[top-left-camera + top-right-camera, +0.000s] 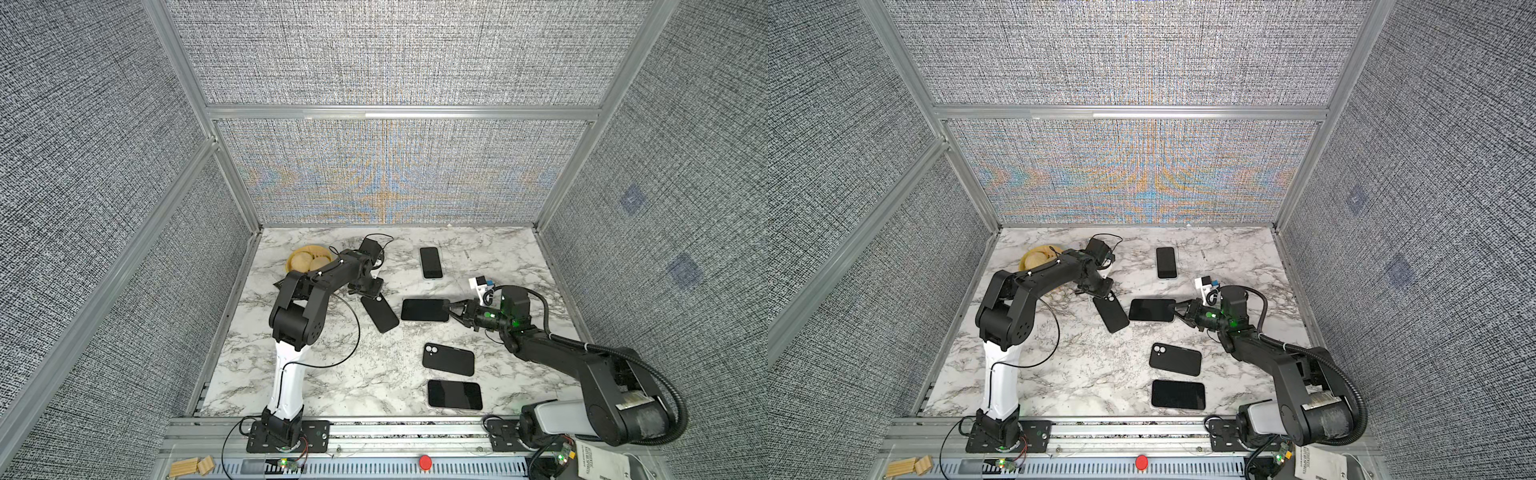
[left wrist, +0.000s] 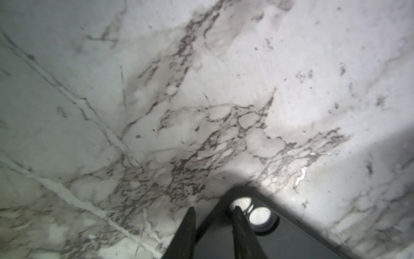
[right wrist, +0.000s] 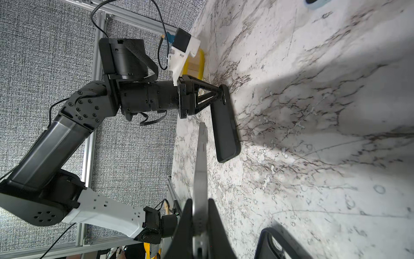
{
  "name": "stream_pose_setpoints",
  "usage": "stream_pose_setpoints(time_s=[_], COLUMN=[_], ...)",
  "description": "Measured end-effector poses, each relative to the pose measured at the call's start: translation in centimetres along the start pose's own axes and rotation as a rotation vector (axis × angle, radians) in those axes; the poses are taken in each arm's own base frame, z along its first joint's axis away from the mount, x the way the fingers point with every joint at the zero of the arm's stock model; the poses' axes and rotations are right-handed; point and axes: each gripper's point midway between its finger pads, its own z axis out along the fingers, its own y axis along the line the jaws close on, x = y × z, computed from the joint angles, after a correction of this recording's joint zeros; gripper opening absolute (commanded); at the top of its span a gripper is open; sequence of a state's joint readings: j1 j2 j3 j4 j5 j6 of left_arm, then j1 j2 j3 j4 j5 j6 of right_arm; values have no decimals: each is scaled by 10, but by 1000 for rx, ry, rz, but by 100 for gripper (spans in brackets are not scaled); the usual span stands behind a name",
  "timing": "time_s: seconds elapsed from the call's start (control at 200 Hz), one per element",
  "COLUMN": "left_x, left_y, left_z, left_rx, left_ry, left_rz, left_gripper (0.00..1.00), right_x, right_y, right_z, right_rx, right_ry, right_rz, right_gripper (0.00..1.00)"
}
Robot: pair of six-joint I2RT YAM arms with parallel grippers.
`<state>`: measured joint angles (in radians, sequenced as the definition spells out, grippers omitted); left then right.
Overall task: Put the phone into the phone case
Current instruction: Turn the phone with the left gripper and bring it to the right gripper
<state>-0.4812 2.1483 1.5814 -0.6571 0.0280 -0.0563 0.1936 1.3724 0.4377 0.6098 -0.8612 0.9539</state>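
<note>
In both top views, my right gripper (image 1: 450, 309) (image 1: 1175, 309) clamps one short end of the phone (image 1: 424, 310), which stretches screen-up beyond my fingertips. My left gripper (image 1: 375, 292) meets a corner of the phone case (image 1: 380, 314), near the phone's free end. Left wrist view: my fingers (image 2: 190, 224) stand narrow, the case's rim between them beside its camera cutout (image 2: 261, 216). Right wrist view: the phone (image 3: 200, 170) sits edge-on, pinched between my fingers

My white, grey-veined marble tabletop (image 1: 332, 374) bears a round yellow bowl of wooden discs (image 1: 301, 259) far left, a far black slab phone (image 1: 431, 262), a slanted black rubber case (image 1: 382, 316) mid-table, and nearer me a black camera-holed case (image 1: 448, 359) beside a second black phone (image 1: 455, 394).
</note>
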Motion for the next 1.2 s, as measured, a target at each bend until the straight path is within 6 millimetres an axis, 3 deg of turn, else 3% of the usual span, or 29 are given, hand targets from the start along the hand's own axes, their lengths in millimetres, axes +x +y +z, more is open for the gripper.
stream_pose_setpoints(time_s=[0.34,0.605,0.855,1.2], left_x=[18,60,89,93], left_y=[7,11,9,-4], left_z=[-6,-29,-28,-26], left_rx=[-36,-59,-48,47], left_ry=[-20,-2,7,-30], left_rz=[-56,-211,-418,-549], left_gripper=[7,5,5,28], right_x=[-2,-6,5,3], right_y=[1,14,11,16], right_z=[0,6,22,43], right_rx=[14,41,66,67], right_ry=[13,58,133,180], right_rz=[-26,-67,-29,-13], right_gripper=[4,4,4,3])
